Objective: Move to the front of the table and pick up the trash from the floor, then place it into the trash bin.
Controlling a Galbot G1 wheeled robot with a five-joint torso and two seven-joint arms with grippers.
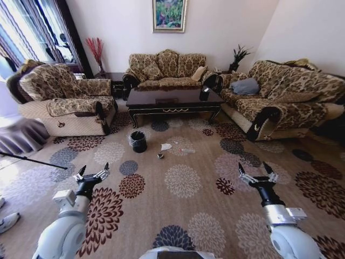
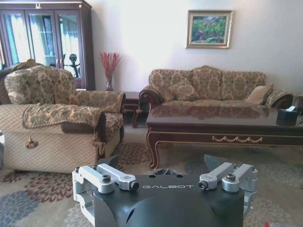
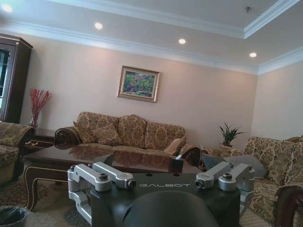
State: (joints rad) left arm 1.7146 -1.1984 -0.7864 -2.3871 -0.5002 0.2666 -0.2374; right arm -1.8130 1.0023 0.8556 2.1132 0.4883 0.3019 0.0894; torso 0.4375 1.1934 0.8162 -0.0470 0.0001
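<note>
A: Pincers? Left pincer (image 1: 92, 174) and right pincer (image 1: 257, 174) both spread wide, holding nothing, hovering over the floor (image 1: 183, 216), well short of the counter (image 1: 172, 100).

B: Trash? Crumpled white paper (image 1: 165, 146) and small round item (image 1: 160, 156) on the carpet before the counter; trash bin (image 1: 138, 141) just beside them.

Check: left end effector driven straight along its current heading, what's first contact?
Probably the coffee table: the left wrist view looks over the open left end effector across carpet to it. Depth unclear.
</note>
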